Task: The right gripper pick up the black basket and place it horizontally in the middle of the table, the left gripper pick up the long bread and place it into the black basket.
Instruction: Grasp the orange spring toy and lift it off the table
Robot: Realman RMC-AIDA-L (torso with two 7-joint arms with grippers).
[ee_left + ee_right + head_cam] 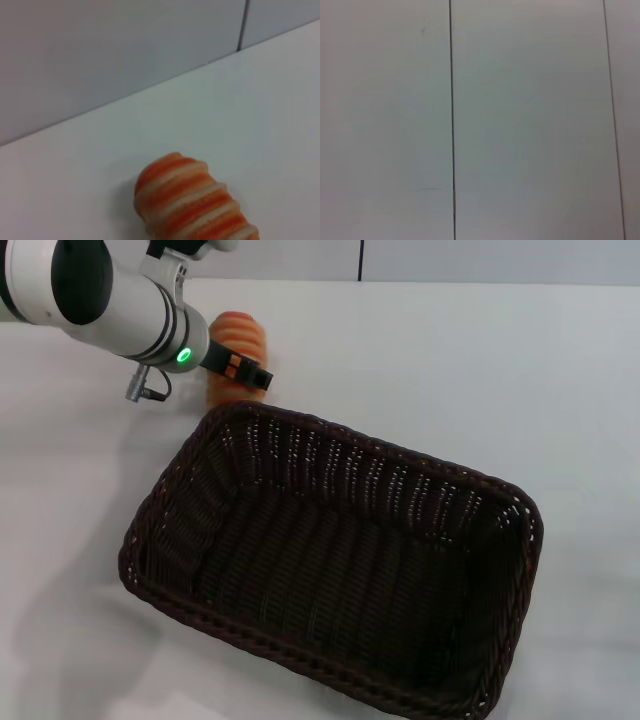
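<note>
The black basket (262,502) lies on the white table (450,360), in the middle and toward the front, turned somewhat askew and holding nothing. The long bread (243,332) lies on the table just behind the basket's far left corner, orange with cream stripes. It also shows in the left wrist view (192,200), resting on the tabletop. My left gripper (240,370) is right over the bread and covers its middle. My right gripper is out of view; the right wrist view shows only grey wall panels.
A grey panelled wall (480,260) runs along the table's far edge. The white left arm (110,300) reaches in from the upper left. Bare tabletop lies to the right of the basket and behind it.
</note>
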